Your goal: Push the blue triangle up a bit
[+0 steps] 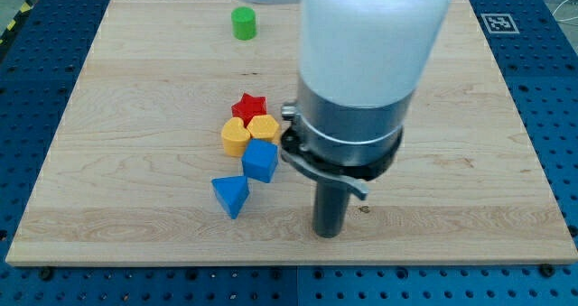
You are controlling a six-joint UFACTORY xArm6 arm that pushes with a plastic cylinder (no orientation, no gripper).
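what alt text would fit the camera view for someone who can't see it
My tip rests on the wooden board, right of the blue triangle and apart from it. Above the triangle cluster a blue cube, two yellow blocks and a red star; a green cylinder stands near the top.

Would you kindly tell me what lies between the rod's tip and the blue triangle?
Nothing: in the camera view, only bare board separates my tip from the blue triangle, which lies to the view's left of it.
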